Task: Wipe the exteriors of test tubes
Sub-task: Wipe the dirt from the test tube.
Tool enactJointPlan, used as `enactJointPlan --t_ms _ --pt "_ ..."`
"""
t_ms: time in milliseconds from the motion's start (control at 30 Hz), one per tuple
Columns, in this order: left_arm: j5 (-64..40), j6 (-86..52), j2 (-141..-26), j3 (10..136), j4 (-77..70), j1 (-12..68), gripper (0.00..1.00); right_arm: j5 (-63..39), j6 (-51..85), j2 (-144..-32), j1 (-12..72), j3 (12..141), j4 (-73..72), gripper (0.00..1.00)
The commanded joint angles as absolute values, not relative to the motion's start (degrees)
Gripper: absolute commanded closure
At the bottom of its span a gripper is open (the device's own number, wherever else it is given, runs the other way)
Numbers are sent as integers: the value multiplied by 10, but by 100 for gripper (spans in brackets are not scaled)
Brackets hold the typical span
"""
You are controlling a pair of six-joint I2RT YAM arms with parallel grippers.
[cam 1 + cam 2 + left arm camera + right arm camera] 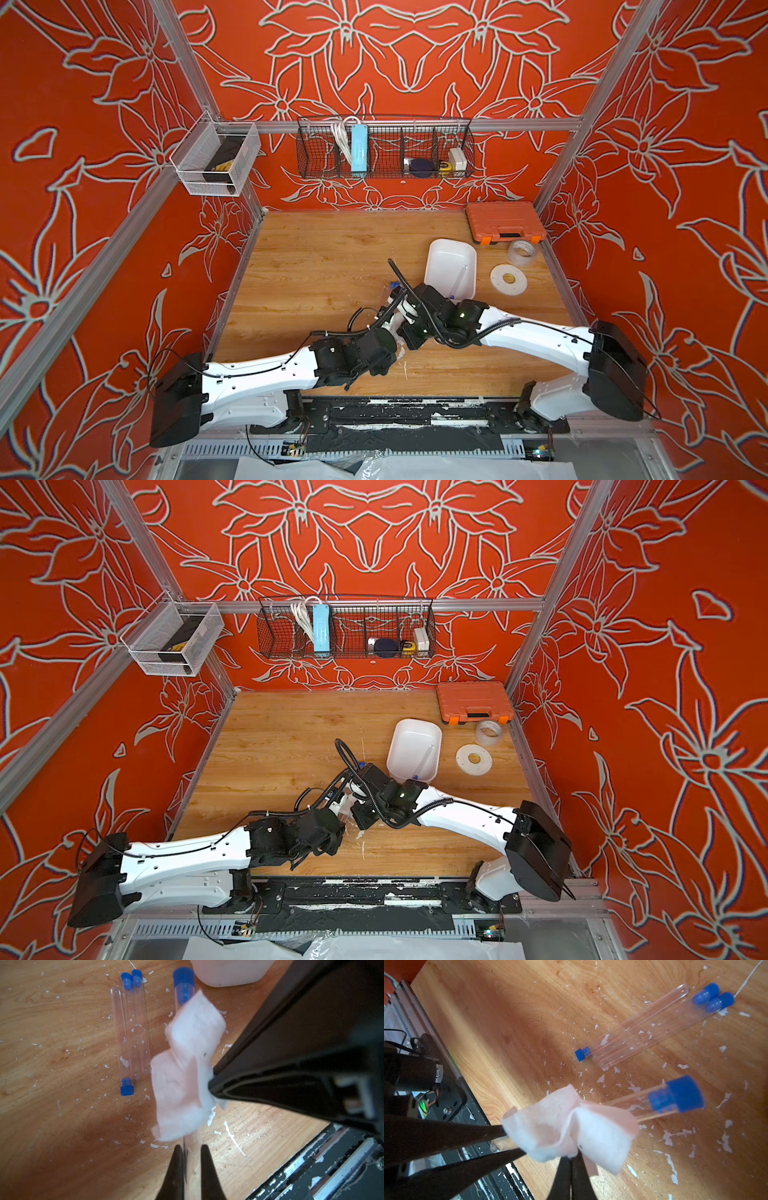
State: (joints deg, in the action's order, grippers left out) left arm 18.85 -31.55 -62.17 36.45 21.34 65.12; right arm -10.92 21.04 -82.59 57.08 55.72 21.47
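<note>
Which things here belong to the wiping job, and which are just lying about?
Job: clear plastic test tube with blue cap, in left gripper jaws; crumpled white tissue, in right gripper jaws; three more tubes on table; white plastic tray (likely).
Idle: orange plastic tool case; clear tape roll; flat white ring.

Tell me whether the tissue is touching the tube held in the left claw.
Touching. The right wrist view shows the tissue draped over the held tube, covering its clear body between the left claw and the blue cap.
</note>
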Motion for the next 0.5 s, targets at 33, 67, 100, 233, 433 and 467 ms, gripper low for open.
enactJointPlan --t_ms 33,67,100,233,433,467 --pt "185 -321 -601 357 213 655 96 -103 179 -843 535 593 236 100" --pt "185 -321 -599 358 214 655 96 -108 173 -849 526 599 240 100" --pt "185 -320 -597 358 214 656 96 -114 167 -854 517 606 244 100" --pt "185 -319 -598 359 217 655 96 -125 150 -872 494 629 255 100" --pt "191 -318 -611 359 216 655 96 -143 148 -876 494 647 269 100" --pt "192 -318 -613 359 215 656 96 -141 150 -873 496 647 270 100"
